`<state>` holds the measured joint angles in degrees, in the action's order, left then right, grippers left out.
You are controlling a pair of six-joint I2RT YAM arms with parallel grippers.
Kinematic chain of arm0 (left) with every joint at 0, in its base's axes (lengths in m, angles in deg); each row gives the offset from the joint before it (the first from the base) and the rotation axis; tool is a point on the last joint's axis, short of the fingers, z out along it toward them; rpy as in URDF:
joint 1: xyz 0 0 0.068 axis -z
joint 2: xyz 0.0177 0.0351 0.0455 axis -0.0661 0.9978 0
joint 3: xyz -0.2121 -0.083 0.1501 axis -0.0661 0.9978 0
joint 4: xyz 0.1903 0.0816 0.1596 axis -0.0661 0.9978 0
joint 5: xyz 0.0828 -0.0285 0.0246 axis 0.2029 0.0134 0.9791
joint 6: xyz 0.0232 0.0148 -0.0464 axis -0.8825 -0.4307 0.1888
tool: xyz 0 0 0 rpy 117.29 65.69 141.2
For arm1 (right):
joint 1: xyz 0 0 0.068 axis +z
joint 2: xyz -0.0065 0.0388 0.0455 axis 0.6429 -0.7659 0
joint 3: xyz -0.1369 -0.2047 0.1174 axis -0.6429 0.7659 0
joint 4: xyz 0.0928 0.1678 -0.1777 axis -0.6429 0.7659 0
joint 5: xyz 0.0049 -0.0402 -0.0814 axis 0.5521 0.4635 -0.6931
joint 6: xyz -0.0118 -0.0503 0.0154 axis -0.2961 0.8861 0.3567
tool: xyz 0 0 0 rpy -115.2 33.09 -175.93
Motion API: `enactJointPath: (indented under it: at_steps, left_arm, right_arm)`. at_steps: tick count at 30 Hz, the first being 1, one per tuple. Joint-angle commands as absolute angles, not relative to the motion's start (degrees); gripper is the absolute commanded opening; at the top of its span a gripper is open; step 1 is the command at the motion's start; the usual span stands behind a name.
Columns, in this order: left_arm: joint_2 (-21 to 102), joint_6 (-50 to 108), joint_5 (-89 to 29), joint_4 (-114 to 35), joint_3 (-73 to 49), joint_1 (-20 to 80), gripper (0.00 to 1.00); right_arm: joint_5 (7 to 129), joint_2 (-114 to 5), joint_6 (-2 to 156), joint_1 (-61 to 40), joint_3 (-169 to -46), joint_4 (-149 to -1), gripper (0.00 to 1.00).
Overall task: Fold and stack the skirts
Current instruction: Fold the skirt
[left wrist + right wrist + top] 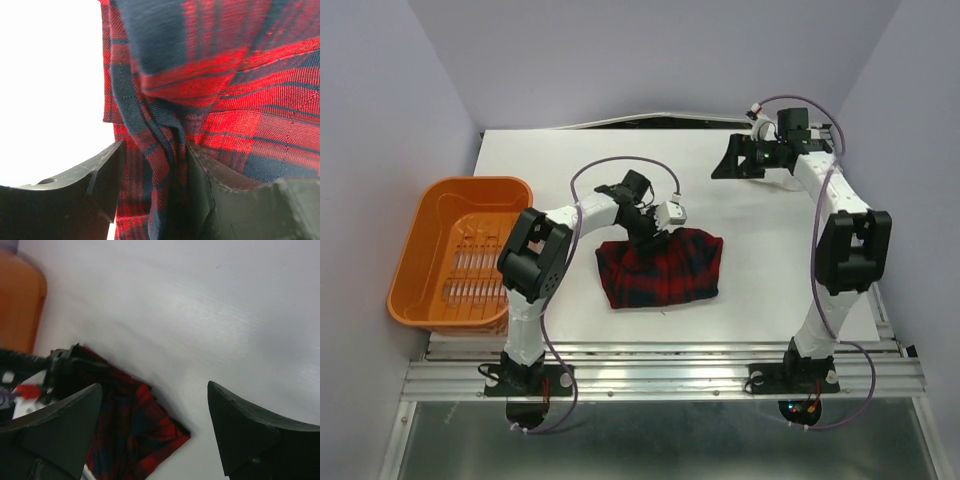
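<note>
A red and dark-blue plaid skirt point(662, 268) lies folded into a rough rectangle in the middle of the white table. My left gripper point(646, 228) is at the middle of the skirt's back edge. In the left wrist view the gripper point(155, 180) is closing on a bunched ridge of the plaid skirt point(240, 100), with cloth filling the gap between the black fingers point(105, 175). My right gripper point(732, 160) hovers over the far right of the table, open wide and empty. In the right wrist view the gripper point(154, 390) looks down at the skirt point(135, 430) from a distance.
An orange plastic basket point(432, 240) stands at the table's left edge; its side also shows in the right wrist view point(20, 300). Bare white table point(770, 250) lies to the right of the skirt and behind it. Purple-grey walls close in the back and sides.
</note>
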<state>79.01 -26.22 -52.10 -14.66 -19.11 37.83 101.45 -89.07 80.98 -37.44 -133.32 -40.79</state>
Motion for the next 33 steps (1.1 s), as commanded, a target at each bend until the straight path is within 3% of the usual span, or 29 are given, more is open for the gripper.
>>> enactJointPath:
  at_steps: [1, 3, 7, 11, 18, 24, 27, 33]
  left_arm:
    - [85.7, -26.3, -54.7, 0.3, -22.5, 34.7, 0.60]
    - [87.9, -26.1, -56.0, 2.7, -24.5, 33.1, 0.58]
    - [91.0, -25.4, -58.1, 5.0, -27.9, 30.9, 0.54]
    - [93.3, -25.2, -60.6, 7.4, -31.7, 29.3, 0.50]
    - [94.5, -25.3, -60.3, 9.2, -34.4, 28.2, 0.50]
    - [93.8, -23.2, -61.2, 8.0, -36.0, 25.9, 0.50]
    - [90.7, -20.3, -62.3, 5.1, -37.1, 22.6, 0.52]
    - [83.6, -7.7, -64.3, -4.0, -40.2, 16.3, 0.62]
  right_arm:
    - [112.2, -76.8, 84.6, -34.8, -122.6, -39.9, 0.86]
    - [115.3, -73.5, 83.8, -34.8, -114.7, -40.9, 0.71]
    - [117.5, -65.8, 78.7, -30.9, -102.8, -46.9, 0.56]
    - [115.2, -62.5, 77.9, -25.0, -96.5, -54.3, 0.54]
    - [111.3, -67.9, 77.5, -20.5, -94.9, -62.6, 0.48]
    - [101.9, -74.7, 73.6, -20.5, -91.3, -73.7, 0.27]
    - [98.2, -76.5, 71.2, -20.5, -89.0, -78.9, 0.12]
    - [93.5, -80.4, 67.0, -20.5, -88.0, -81.9, 0.01]
